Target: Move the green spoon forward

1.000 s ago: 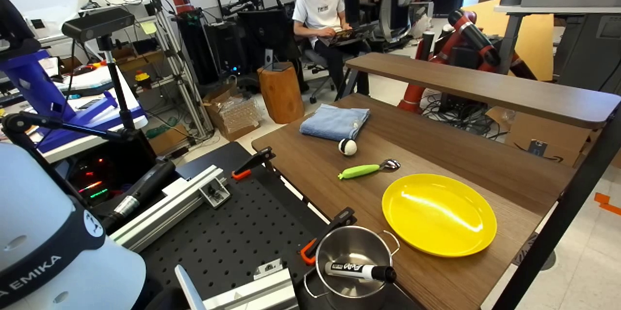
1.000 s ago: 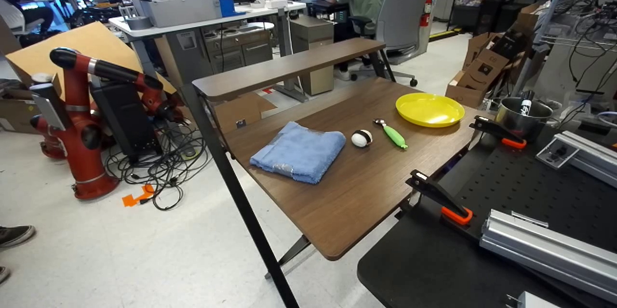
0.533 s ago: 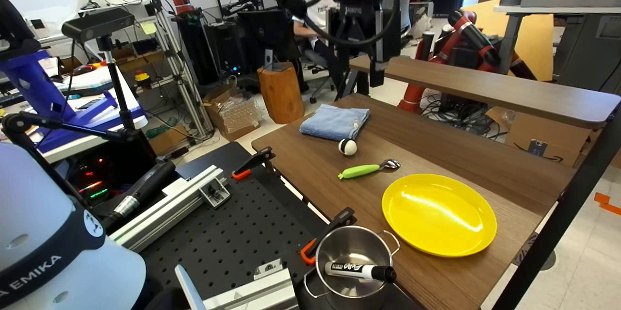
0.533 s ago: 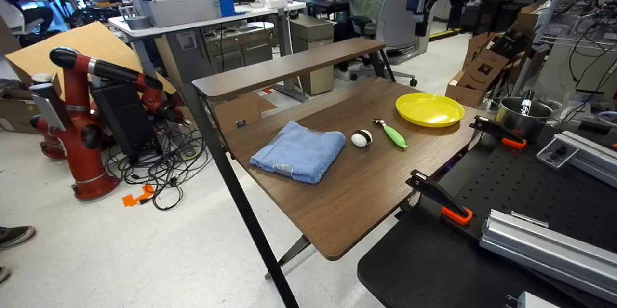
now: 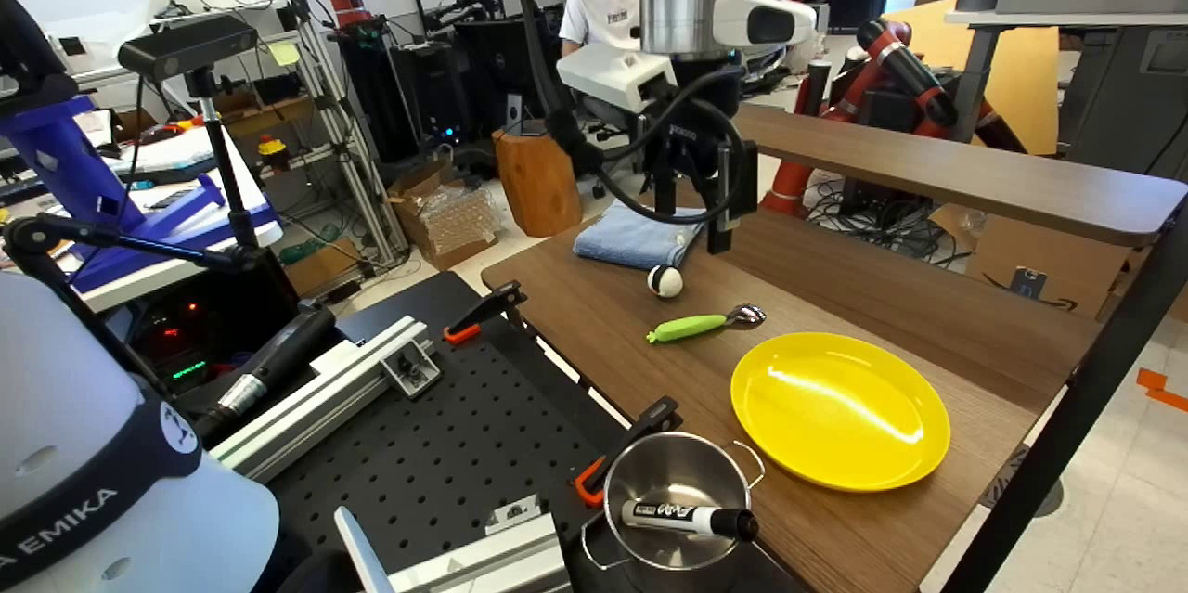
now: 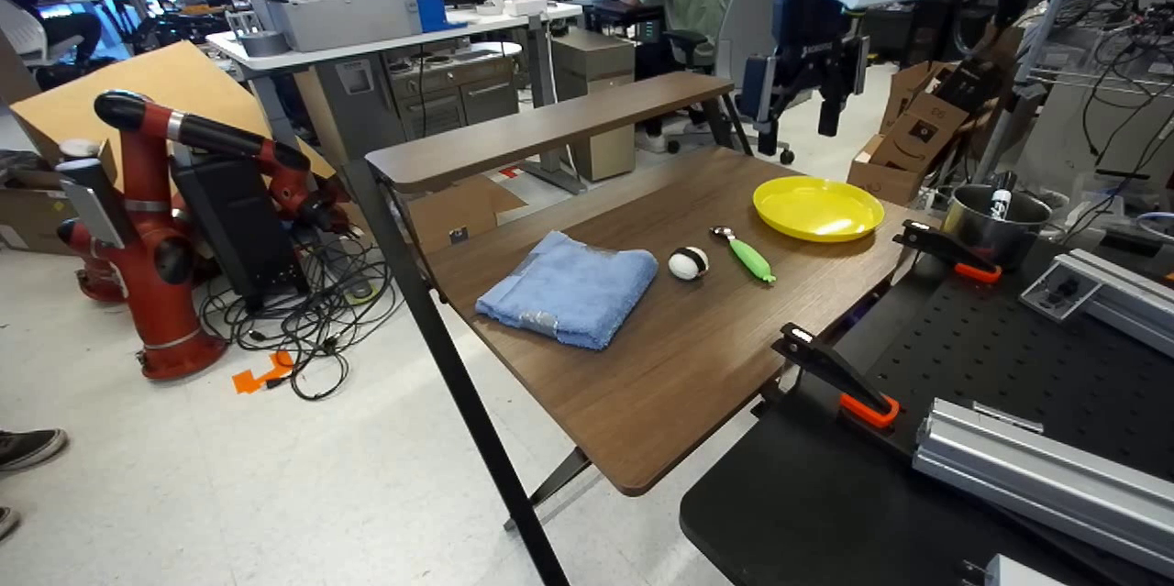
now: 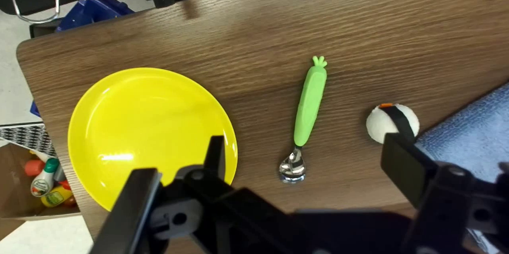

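The green spoon (image 5: 691, 327) lies flat on the brown table between the white ball and the yellow plate. It also shows in an exterior view (image 6: 750, 259). In the wrist view the spoon (image 7: 310, 105) lies with its lime handle toward the top and its silvery bowl toward the bottom, between the finger directions. My gripper (image 7: 307, 146) is open and empty, its fingers wide apart. In both exterior views the gripper (image 5: 692, 229) (image 6: 798, 135) hangs well above the table, apart from the spoon. Nothing hides the spoon.
The yellow plate (image 5: 840, 412) lies on one side of the spoon. The white ball (image 5: 665, 281) with a black band and the folded blue towel (image 6: 569, 290) lie on the other side. A raised shelf (image 5: 928, 161) runs along the table. A metal pot (image 5: 677, 458) holds a marker.
My gripper has come down into view from the top in both exterior views and is now lower over the table. The spoon, plate, ball and towel have not moved.
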